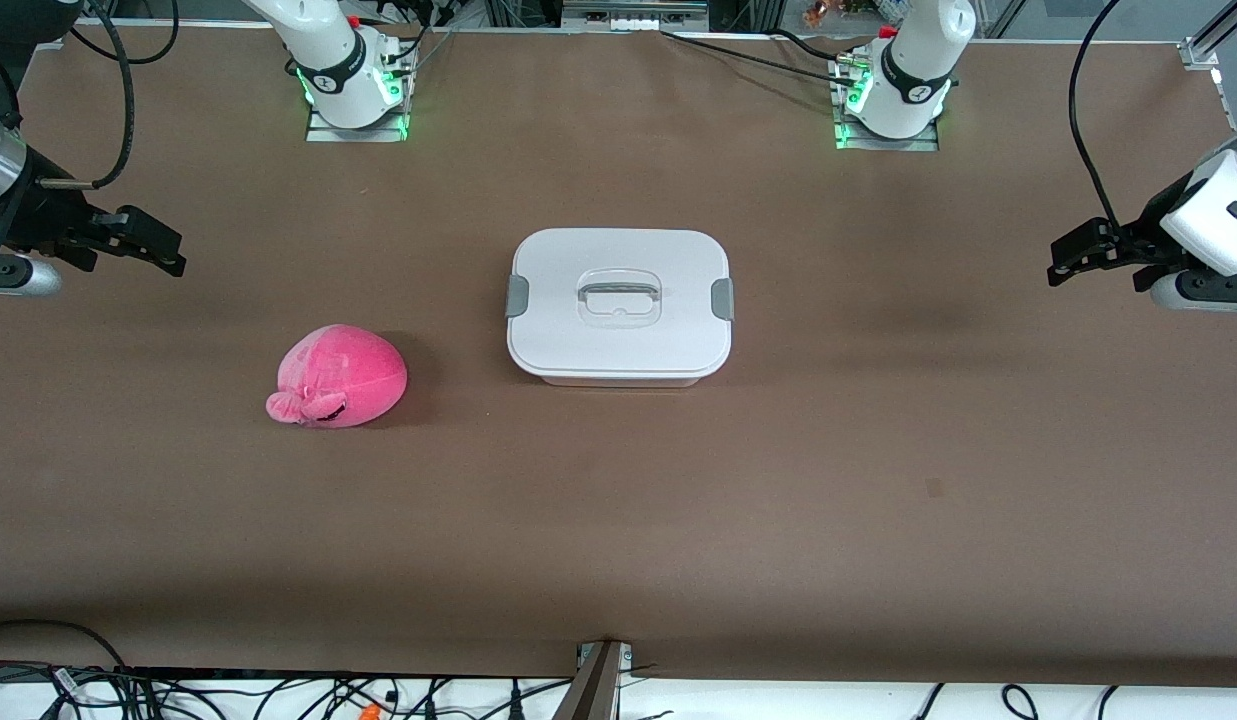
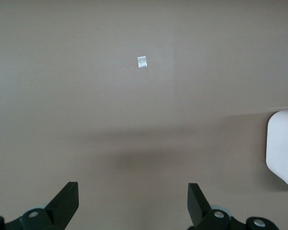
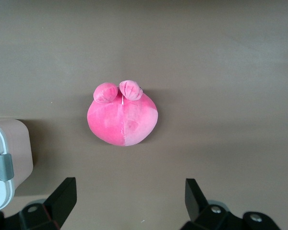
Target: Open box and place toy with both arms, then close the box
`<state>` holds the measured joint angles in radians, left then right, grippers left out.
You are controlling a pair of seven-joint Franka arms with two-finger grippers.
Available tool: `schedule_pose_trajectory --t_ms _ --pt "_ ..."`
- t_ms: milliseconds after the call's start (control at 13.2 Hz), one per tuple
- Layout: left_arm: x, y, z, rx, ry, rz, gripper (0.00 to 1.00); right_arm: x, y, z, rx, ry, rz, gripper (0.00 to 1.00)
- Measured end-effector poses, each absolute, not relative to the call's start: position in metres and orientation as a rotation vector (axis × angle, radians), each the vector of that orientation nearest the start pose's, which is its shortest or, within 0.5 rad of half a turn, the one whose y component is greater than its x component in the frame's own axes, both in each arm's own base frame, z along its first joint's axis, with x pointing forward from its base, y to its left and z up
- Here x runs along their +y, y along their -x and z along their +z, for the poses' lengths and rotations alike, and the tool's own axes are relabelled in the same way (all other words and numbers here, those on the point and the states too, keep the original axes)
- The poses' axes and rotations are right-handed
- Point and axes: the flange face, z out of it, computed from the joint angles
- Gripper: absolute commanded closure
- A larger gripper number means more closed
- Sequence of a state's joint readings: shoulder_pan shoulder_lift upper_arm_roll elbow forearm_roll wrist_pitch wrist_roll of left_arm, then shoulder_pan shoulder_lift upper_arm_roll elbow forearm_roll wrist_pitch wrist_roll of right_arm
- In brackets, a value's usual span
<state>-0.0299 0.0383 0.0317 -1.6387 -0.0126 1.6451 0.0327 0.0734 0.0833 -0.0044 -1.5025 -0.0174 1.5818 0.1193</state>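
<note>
The box [image 1: 618, 305] sits closed in the middle of the table, with its white lid on, a grey clip at each end and a clear handle on top. The pink plush toy [image 1: 338, 375] lies on the table beside it, toward the right arm's end and slightly nearer the front camera. My right gripper [image 1: 168, 250] is open and empty, held above the table at its own end. Its wrist view shows the toy [image 3: 122, 115] and a corner of the box [image 3: 7, 163]. My left gripper [image 1: 1063, 262] is open and empty above the opposite end. Its wrist view shows the box's edge [image 2: 281, 153].
The two arm bases [image 1: 353, 85] stand along the back edge. A small white mark [image 2: 142, 62] and a dark spot [image 1: 934, 487] lie on the brown table. Cables and a metal bracket [image 1: 600, 680] run along the front edge.
</note>
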Motion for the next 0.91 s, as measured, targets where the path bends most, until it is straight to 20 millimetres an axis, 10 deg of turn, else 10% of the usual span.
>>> schedule_pose_trajectory --t_ms 911 --pt "-0.0090 -0.5700 0.5795 0.075 3.141 0.045 0.00 0.0383 -0.5800 0.6104 0.079 3.159 0.004 0.00"
